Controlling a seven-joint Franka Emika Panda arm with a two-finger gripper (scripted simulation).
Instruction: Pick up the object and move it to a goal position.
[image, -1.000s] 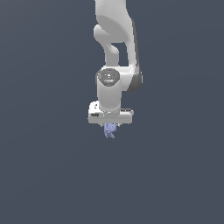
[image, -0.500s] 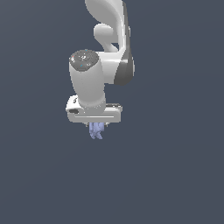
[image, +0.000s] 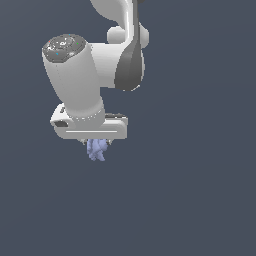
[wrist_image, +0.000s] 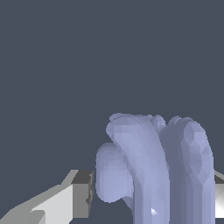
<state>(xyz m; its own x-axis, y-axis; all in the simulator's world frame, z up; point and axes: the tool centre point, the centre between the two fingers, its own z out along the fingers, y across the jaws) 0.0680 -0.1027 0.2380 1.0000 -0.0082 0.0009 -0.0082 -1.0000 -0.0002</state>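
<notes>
The object (image: 97, 149) is a small pale lavender-blue lump with thin lobes. It hangs just under the white gripper (image: 96, 144) in the exterior view, held off any surface. In the wrist view the object (wrist_image: 153, 170) fills the space between the two grey-tipped fingers (wrist_image: 81, 194), which press on its sides. The gripper is shut on it. The fingertips are mostly hidden behind the hand in the exterior view.
The white-grey arm (image: 95, 65) reaches down from the top of the exterior view. Only a plain dark blue-grey background (image: 200, 190) shows around it.
The arm with the held object has moved toward the exterior view's left and looms much larger, closer to the camera. The object stays in the gripper.
</notes>
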